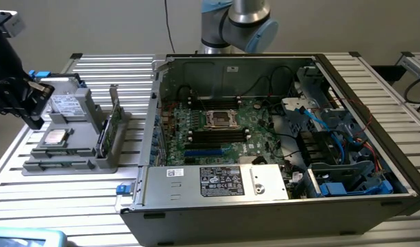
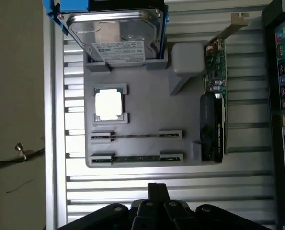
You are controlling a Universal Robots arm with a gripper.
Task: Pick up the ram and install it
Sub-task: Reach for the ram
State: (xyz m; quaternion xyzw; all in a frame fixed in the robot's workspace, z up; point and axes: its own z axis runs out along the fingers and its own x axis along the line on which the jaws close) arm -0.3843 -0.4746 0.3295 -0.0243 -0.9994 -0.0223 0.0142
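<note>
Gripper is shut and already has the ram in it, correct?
Not quite. The gripper is shut, but it is empty: the wrist view shows the ram lying in its slot on the gray holder.

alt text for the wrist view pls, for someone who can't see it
The shut gripper hangs over a slatted table, short of a grey tray. The tray holds a ram stick in the slot nearest the gripper, then a silver processor, a hard drive and an upright card at one side.
</note>
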